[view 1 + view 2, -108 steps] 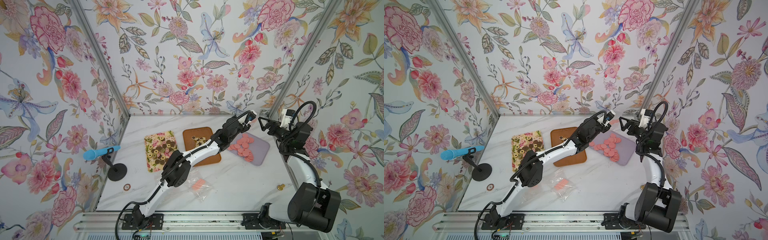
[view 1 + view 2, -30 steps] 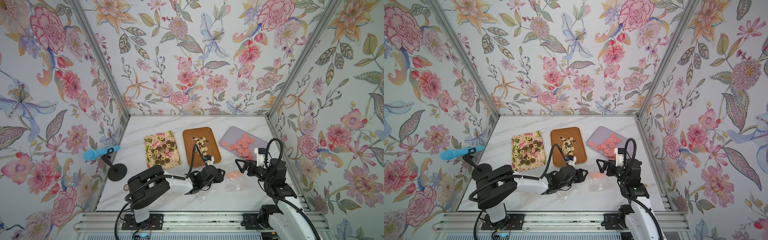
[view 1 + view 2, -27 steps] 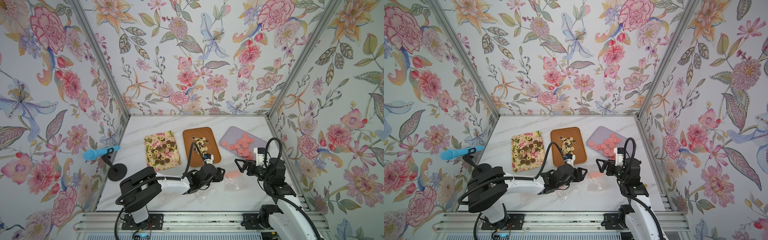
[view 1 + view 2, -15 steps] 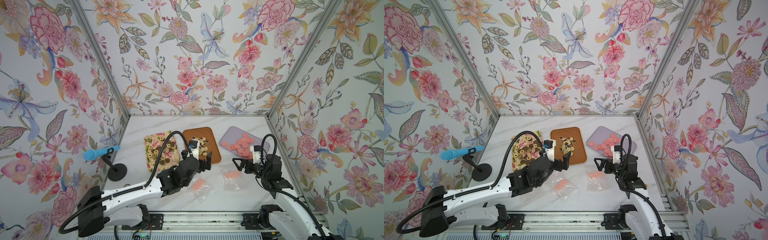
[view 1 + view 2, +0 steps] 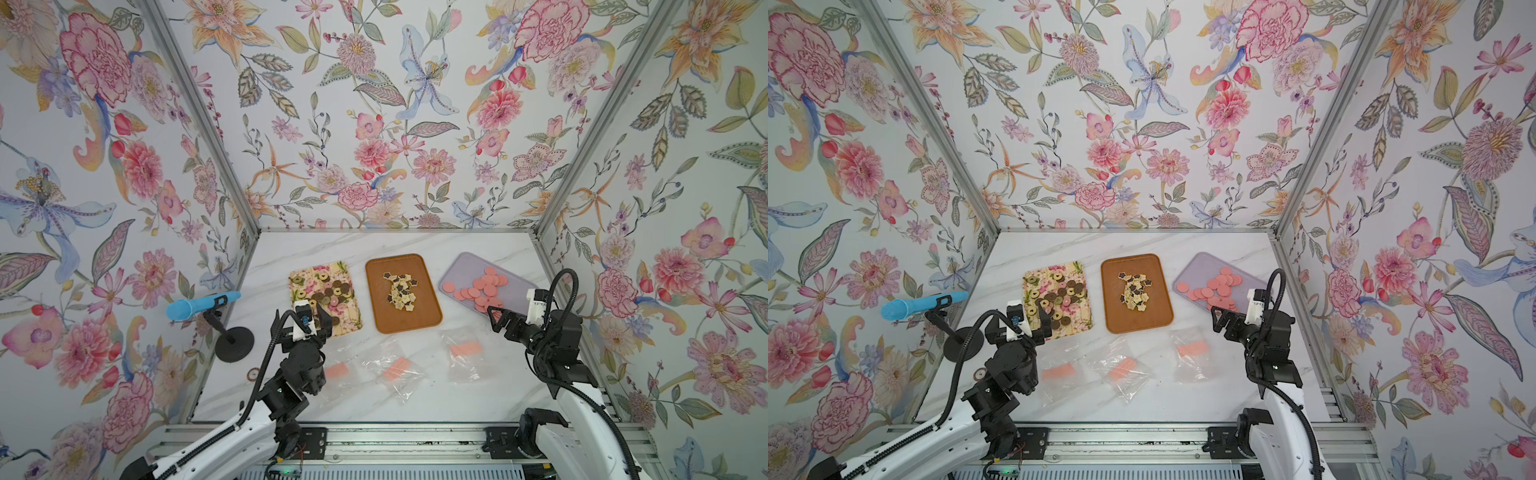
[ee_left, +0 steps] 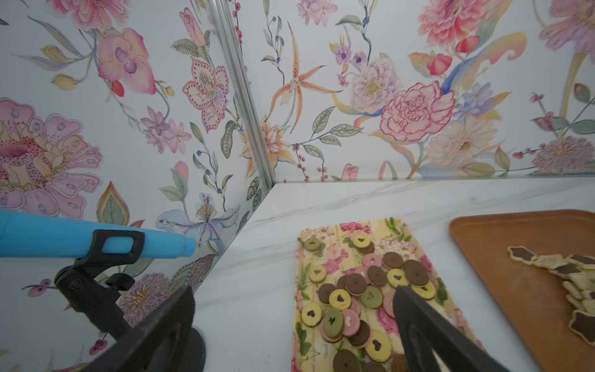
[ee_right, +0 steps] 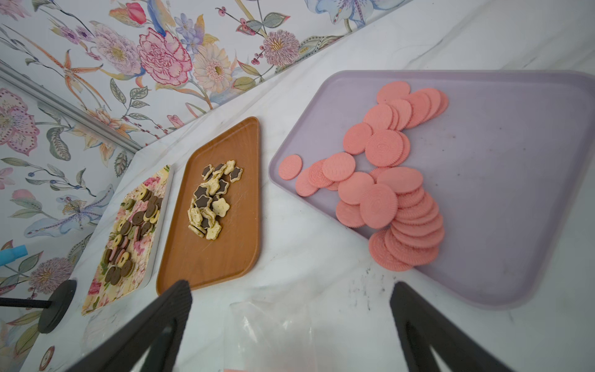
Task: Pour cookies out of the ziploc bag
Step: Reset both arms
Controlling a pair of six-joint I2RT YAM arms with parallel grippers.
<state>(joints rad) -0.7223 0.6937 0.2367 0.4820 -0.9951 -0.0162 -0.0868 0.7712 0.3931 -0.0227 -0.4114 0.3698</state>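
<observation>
2 overhead views, 2 wrist close-ups.

The left arm [image 5: 232, 432], stretched across the brown tray [image 5: 402, 293] a few seconds ago, has pulled back. The left tool [image 5: 301, 326] now hangs over the near edge of the floral tray [image 5: 351, 320], jaws spread wide and empty. The right tool [image 5: 498, 318] has come down to the purple tray's [image 5: 515, 291] near corner. A ziploc bag [image 5: 463, 353] now lies on the bench [image 5: 415, 399] before that tray. The leftmost bag [image 5: 336, 370], covered by the arm before, now shows.
</observation>
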